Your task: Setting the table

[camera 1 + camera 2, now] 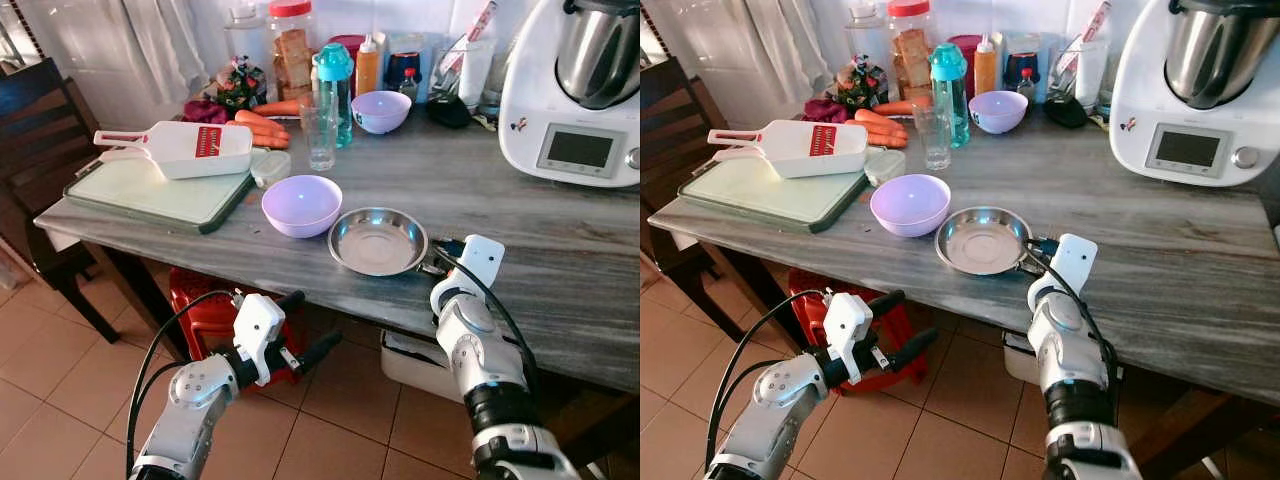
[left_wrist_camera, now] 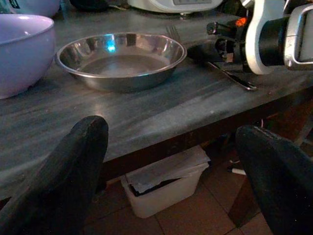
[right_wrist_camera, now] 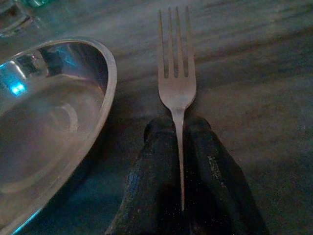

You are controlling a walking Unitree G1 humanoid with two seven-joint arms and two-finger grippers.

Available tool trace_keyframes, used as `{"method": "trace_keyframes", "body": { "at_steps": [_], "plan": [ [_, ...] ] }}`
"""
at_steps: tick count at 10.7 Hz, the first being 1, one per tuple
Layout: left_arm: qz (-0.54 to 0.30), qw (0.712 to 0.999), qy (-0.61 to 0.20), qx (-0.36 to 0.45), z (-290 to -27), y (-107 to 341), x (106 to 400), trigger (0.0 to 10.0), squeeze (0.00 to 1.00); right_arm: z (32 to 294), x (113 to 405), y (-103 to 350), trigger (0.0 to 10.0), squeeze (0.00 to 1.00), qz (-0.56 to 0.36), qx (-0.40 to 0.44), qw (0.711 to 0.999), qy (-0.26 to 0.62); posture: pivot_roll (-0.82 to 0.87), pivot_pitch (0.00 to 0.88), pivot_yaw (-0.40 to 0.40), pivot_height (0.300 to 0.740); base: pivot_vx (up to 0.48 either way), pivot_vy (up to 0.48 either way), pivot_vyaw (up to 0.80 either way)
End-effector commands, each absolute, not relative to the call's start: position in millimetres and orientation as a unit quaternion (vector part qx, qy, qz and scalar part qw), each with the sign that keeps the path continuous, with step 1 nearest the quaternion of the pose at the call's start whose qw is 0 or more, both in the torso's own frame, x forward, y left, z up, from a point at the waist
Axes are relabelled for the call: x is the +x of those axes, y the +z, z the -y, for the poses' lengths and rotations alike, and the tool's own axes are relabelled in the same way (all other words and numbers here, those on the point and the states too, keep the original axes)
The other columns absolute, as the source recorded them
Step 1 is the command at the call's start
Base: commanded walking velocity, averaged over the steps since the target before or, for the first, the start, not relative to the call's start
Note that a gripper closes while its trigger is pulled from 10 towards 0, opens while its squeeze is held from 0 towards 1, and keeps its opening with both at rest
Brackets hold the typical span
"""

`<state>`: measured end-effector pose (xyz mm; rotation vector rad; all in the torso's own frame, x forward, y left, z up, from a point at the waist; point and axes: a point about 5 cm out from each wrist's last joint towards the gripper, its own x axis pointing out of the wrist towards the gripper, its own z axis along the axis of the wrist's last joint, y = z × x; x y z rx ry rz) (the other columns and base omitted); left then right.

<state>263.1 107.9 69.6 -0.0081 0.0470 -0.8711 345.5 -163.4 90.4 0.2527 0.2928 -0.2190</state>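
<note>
Silver arms, black cables, white wrist housings, each claw with black fingers.

Table: grey wood-grain top, its front edge just ahead of the left gripper and under the right gripper.
Floor: terracotta tiles beneath both arms.
Chair: dark wooden chair far left of the left gripper.
Stool: red plastic stool under the table, behind the left gripper.
Bin: white box on the floor below the table edge.
Curtain: pale curtain beyond the table.
</note>
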Motion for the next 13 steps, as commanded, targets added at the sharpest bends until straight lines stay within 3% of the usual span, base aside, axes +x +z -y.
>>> {"method": "trace_keyframes", "body": {
  "at_steps": [1, 3, 4, 5, 10, 13],
  "plan": [
    [-0.024, 0.906, -0.422, 0.003, -110.3, 70.4, 262.8, 10.0, 0.00, 162.2, 347.8, 90.3, 10.0, 0.00, -0.155, 0.128, 0.973, -0.112, 0.05, 0.000, 0.057, 0.740, 0.000, 0.000, 0.00],
    [-0.024, 0.904, -0.427, 0.003, -109.4, 69.4, 262.1, 10.0, 0.00, 166.6, 347.6, 85.2, 10.0, 0.00, -0.167, 0.135, 0.969, -0.126, 0.05, 0.000, 0.058, 0.740, 0.000, 0.000, 0.00],
    [-0.025, 0.903, -0.428, 0.002, -109.1, 69.1, 262.1, 10.0, 0.00, 167.3, 347.9, 84.0, 10.0, 0.54, -0.169, 0.137, 0.967, -0.131, 0.05, 0.000, 0.059, 0.740, 0.000, 0.000, 0.00],
    [-0.025, 0.903, -0.429, 0.001, -108.4, 68.6, 262.2, 10.0, 0.00, 167.8, 347.4, 82.0, 10.0, 1.00, -0.173, 0.143, 0.965, -0.139, 0.05, 0.000, 0.060, 0.740, 0.000, 0.000, 0.00],
    [-0.028, 0.902, -0.431, 0.001, -106.2, 66.9, 261.8, 10.0, 0.00, 170.1, 347.3, 80.9, 10.0, 1.00, -0.165, 0.155, 0.962, -0.150, 0.05, 0.000, 0.059, 0.740, 0.000, 0.000, 0.00],
    [-0.017, 0.899, -0.437, -0.009, -103.6, 76.0, 263.4, 10.0, 0.00, 170.9, 346.5, 106.5, 10.0, 1.00, -0.087, 0.123, 0.979, -0.136, 0.05, 0.000, 0.052, 0.740, 0.000, 0.000, 0.00]
  ]
}}
